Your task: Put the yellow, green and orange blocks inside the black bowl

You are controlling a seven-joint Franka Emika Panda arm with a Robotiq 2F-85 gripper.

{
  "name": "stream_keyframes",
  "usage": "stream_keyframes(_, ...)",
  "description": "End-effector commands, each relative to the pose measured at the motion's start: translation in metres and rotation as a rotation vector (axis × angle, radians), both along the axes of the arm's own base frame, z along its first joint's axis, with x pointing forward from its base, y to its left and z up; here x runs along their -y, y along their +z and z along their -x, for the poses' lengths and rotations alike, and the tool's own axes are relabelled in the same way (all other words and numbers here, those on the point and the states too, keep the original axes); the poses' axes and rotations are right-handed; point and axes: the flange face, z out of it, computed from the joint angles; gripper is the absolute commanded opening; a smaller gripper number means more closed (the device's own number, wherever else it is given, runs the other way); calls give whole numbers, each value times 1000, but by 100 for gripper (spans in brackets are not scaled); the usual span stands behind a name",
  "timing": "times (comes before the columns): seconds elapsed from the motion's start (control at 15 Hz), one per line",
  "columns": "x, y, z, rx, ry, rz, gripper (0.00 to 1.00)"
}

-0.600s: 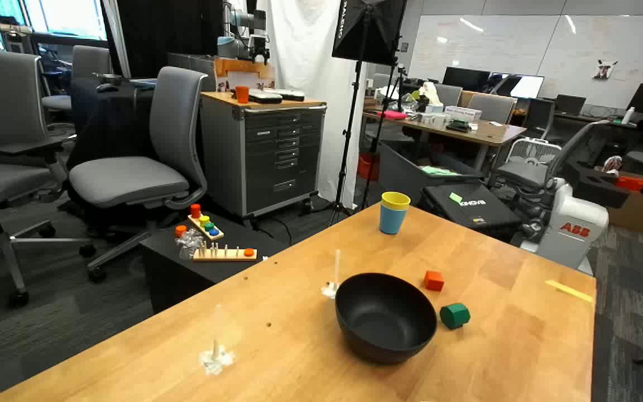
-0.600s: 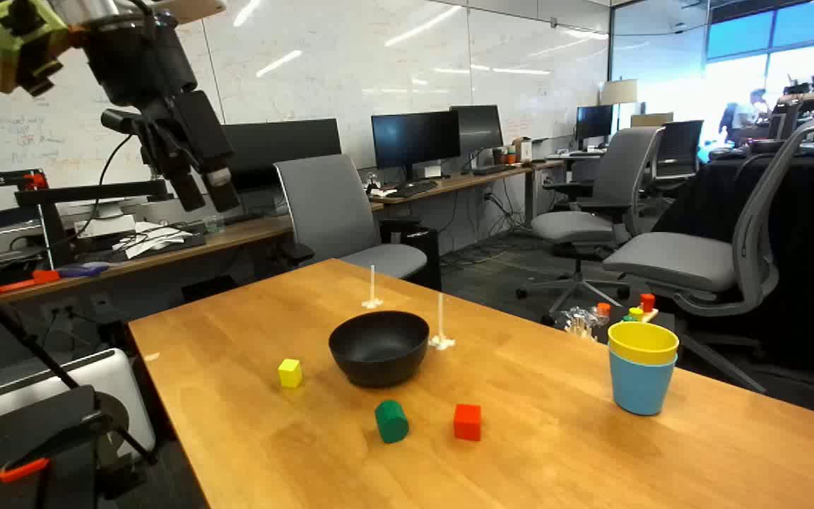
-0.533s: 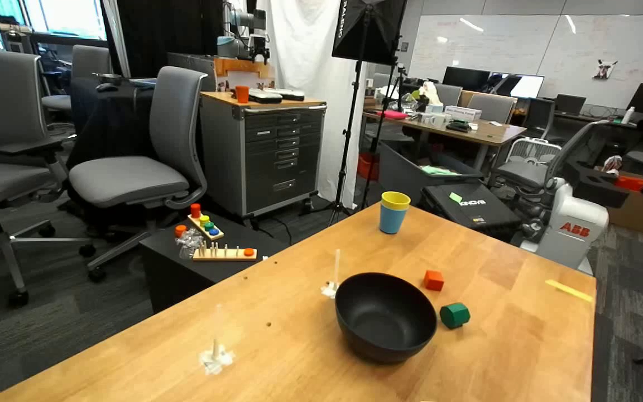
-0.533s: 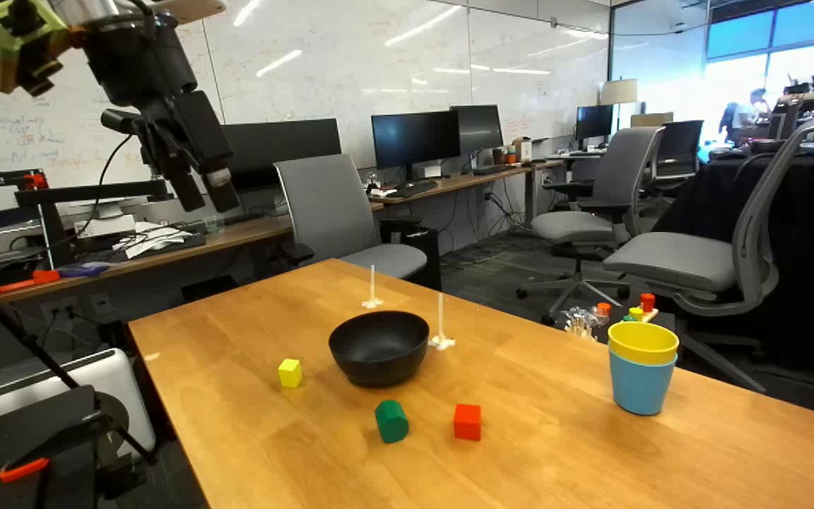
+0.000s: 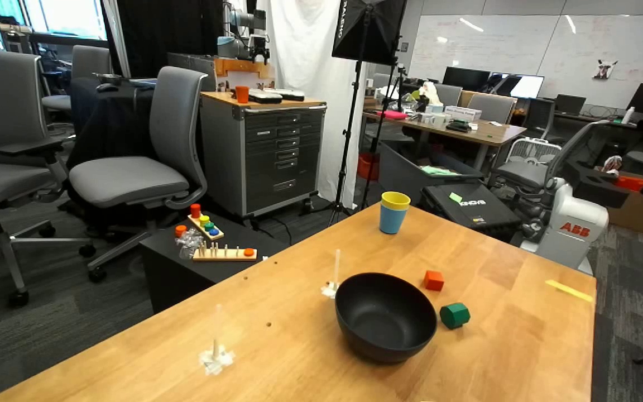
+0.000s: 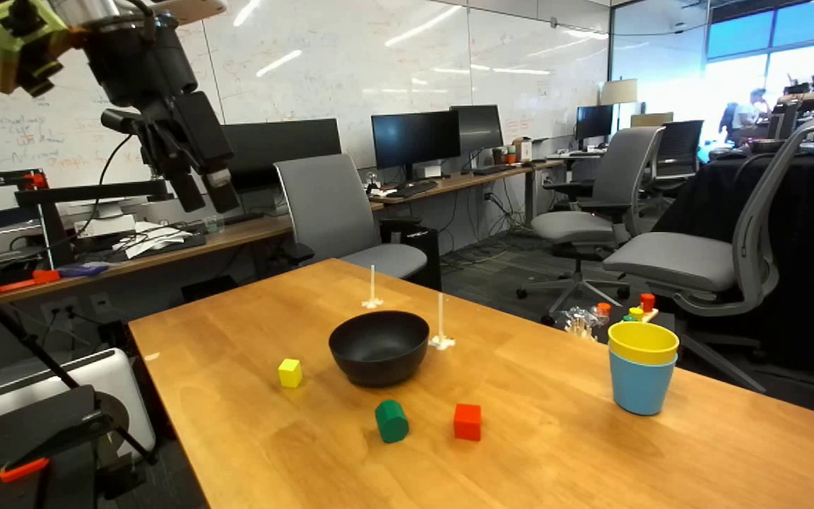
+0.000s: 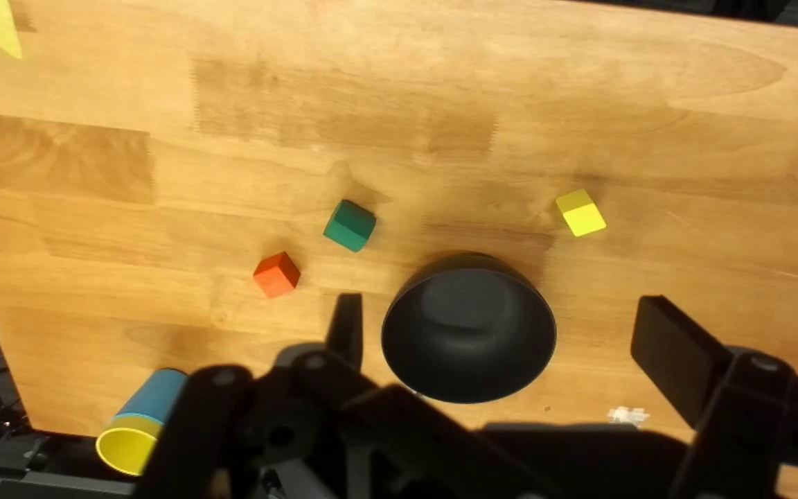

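Observation:
The black bowl (image 5: 385, 321) (image 6: 379, 351) (image 7: 468, 326) stands upright on the table, and its inside holds nothing. Around it on the wood lie the green block (image 5: 455, 316) (image 6: 391, 422) (image 7: 350, 226) and the orange block (image 5: 433, 281) (image 6: 467, 422) (image 7: 277, 275), fairly close together. Apart from these, on another side of the bowl, sits the yellow block (image 6: 290, 373) (image 7: 581, 213). My gripper (image 6: 209, 201) (image 7: 501, 305) hangs high above the table, jaws wide apart with nothing between them. In the wrist view the bowl appears far below, between the fingers.
A yellow cup in a blue one (image 5: 394, 215) (image 6: 641, 371) (image 7: 132, 440) stands near a table edge. Thin upright sticks (image 5: 337, 267) (image 6: 440, 318) are taped down, one right beside the bowl. A flat yellow strip (image 5: 569, 290) (image 7: 1, 28) lies near a table end.

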Motion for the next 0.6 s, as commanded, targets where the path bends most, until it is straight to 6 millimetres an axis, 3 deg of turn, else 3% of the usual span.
stream_keyframes(0.0, 1, -3, -4, 3, -43, -7, 100)
stream_keyframes(0.33, -10, -17, -6, -41, -136, -35, 100)
stream_keyframes(0.53, -29, -29, -8, -58, -169, -20, 100)
